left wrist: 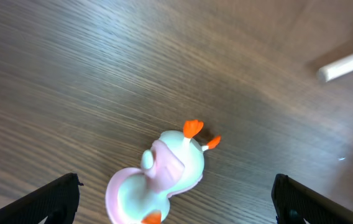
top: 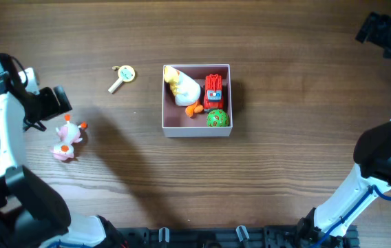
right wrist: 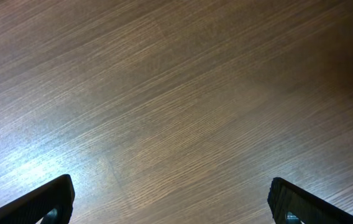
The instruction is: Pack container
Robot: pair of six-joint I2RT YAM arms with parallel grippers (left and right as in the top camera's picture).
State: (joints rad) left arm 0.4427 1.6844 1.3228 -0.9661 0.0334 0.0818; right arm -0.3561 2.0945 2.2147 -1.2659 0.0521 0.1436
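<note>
Sitting at the middle of the wooden table, the single container holds three toys: one white-and-yellow bird, one red truck and one green ball. Two things lie outside to its left: one stick with a round head and one pink duck. The left gripper hangs spread wide above the duck, holding nothing. The right gripper, equally wide and empty, is over bare wood.
</note>
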